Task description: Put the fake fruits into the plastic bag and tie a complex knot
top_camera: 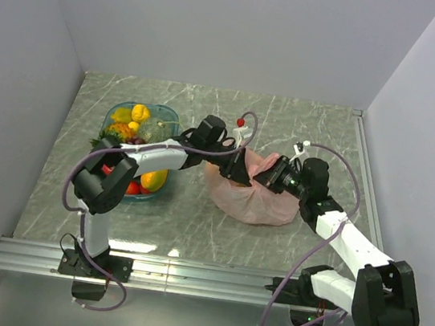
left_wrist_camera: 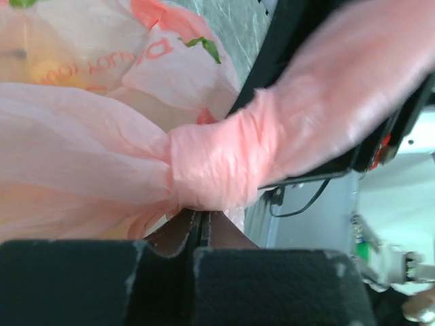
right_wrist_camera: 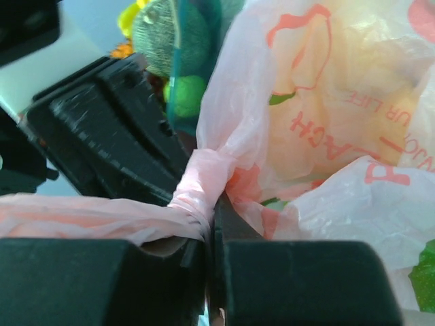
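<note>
The knot [left_wrist_camera: 214,170] sits between my two grippers, touching both sets of fingertips, with the plastic bag [top_camera: 254,202] bulging toward my bases. My left gripper [top_camera: 238,168] is pressed fully together just under it. My right gripper [top_camera: 276,175] shows only a thin slit. I cannot tell whether it holds the tail [right_wrist_camera: 81,221], which runs sideways along the line between my arms.

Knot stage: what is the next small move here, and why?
Probably ease the right gripper open and back it off. The knot looks cinched into a tight wrap on the plastic bag, and the left gripper sits closed right against it too, so more pulling seems to add little.
</note>
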`<state>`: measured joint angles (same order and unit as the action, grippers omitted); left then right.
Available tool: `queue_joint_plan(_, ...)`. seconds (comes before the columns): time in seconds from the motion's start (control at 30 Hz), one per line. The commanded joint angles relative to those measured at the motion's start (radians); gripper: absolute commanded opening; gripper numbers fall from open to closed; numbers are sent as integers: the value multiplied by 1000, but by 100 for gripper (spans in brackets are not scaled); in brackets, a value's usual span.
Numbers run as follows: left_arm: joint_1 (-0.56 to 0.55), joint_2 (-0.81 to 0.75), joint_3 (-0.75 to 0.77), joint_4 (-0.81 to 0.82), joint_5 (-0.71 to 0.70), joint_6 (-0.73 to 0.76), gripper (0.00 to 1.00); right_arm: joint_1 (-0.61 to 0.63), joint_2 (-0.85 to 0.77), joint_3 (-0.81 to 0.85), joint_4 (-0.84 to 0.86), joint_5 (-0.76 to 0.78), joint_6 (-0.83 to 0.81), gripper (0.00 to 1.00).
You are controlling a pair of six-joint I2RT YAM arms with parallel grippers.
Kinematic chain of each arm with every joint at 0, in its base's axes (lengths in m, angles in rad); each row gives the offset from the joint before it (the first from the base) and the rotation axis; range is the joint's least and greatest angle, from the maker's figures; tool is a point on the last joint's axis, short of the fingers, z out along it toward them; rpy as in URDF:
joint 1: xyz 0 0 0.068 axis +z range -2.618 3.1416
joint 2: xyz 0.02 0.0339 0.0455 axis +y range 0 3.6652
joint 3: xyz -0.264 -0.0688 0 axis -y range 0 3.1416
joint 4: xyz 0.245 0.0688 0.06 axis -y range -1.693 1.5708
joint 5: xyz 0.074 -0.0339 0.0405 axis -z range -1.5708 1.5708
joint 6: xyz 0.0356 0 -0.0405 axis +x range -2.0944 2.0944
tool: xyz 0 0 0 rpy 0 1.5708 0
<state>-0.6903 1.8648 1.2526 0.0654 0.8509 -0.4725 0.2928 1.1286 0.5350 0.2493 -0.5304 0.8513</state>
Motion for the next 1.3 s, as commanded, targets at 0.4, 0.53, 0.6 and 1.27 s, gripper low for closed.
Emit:
queue_joint_plan(0.4,40,43,7,186,-44,-121,0,-44,-81,310,-608,-200,-742,88)
queue_joint_plan(0.53,40,45,2,183,-35,-114,0,-104,-130,362,-751,-243,-877,94)
queue_joint_plan(0.6,40,46,5,172,-29,-107,0,-179,-139,391,-794,-270,-877,92)
queue_joint_plan(1.27,-29,114,57,200,-3,-202,0,-235,200,221,-705,-437,-763,76)
